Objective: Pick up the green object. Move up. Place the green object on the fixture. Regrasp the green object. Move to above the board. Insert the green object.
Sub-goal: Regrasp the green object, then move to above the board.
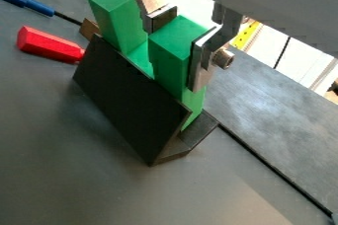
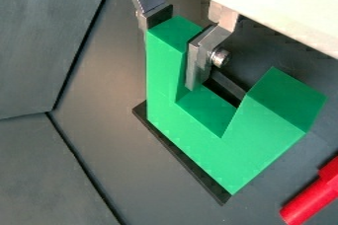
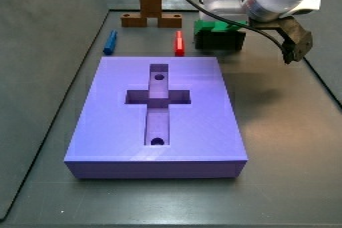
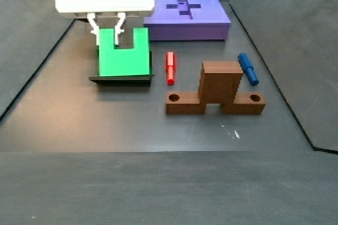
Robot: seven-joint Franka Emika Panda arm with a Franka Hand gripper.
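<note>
Green object (image 2: pixel 199 120): bright, matte, blocky U with two square prongs pointing up, seated upright on the fixture (image 1: pixel 132 111), a dark angular bracket on a thin base plate whose edge shows under the piece in a wrist view. Gripper (image 2: pixel 179 34) is directly over it; flat silver fingers (image 2: pixel 200 59) with dark pads straddle one prong, a plate on each face, apparently clamped on the green object in both wrist views, though pad contact itself is not fully resolved. In a side view the gripper (image 4: pixel 111 24) sits on top of the green piece, white arm body above. Board (image 3: pixel 158 112): large flat purple slab, smooth top, cross-shaped recess and two small round holes, well apart from the fixture, with bare dark matte floor between. Red peg (image 4: pixel 171 66) lies just beside the fixture's base; blue peg (image 4: pixel 246 67) lies near the brown wooden T-shaped block (image 4: pixel 211 91), farther off. Open floor remains along the fixture's side away from the red peg
</note>
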